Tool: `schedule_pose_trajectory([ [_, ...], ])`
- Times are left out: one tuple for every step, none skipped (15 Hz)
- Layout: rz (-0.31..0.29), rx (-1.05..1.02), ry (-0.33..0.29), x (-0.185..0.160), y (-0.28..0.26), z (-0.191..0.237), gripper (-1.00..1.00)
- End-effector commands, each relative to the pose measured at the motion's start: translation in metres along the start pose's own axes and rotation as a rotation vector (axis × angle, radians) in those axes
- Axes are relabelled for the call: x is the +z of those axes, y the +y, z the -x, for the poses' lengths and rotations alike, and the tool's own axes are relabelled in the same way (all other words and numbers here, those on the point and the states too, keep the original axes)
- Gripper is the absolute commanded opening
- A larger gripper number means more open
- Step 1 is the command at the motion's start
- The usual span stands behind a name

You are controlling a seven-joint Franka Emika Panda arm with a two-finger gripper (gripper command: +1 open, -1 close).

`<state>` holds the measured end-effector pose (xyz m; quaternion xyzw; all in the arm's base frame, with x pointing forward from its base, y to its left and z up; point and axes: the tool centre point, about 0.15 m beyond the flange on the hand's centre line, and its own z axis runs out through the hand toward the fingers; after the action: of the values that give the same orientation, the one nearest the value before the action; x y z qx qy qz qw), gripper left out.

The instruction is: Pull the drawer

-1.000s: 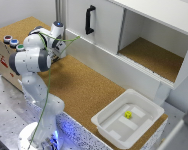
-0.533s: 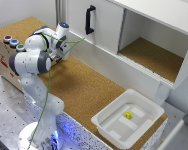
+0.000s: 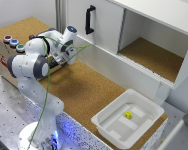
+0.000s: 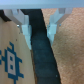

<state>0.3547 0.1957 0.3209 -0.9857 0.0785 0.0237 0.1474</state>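
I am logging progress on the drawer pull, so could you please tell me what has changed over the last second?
The drawer has come farther out. The arm has shifted at the brown box, with the hand at the box's front, as before. In the wrist view its fingers straddle a dark bar; a firm grip cannot be confirmed. The white tub and cupboard door stayed put.

Arm bent low, gripper jaws parted.

A white plastic tub sits on the cork tabletop at the exterior view's right, holding a small yellow object. Farther back, a white cupboard door carries a tall black handle, beside an open compartment.
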Motion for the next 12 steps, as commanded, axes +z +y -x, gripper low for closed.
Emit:
schedule_pose_trajectory([
  [-0.025,0.1,0.008,0.014,0.069,-0.03,-1.0],
  [-0.022,0.113,0.01,0.011,0.076,-0.033,-1.0],
  [-0.022,0.11,-0.009,0.01,0.081,-0.036,-1.0],
  [-0.009,0.102,-0.018,0.01,0.085,-0.038,1.0],
  [-0.009,0.109,-0.03,0.008,0.091,-0.04,1.0],
  [-0.014,0.097,-0.027,0.004,0.095,-0.038,1.0],
  [-0.019,0.077,-0.025,0.0,0.096,-0.035,1.0],
  [-0.018,0.061,-0.025,-0.002,0.095,-0.033,1.0],
  [-0.016,0.045,-0.021,-0.006,0.092,-0.028,1.0],
  [-0.018,0.029,-0.023,-0.01,0.089,-0.024,1.0],
  [-0.013,0.02,-0.014,-0.013,0.087,-0.02,1.0],
  [-0.01,0.012,-0.001,-0.02,0.083,-0.016,1.0],
])
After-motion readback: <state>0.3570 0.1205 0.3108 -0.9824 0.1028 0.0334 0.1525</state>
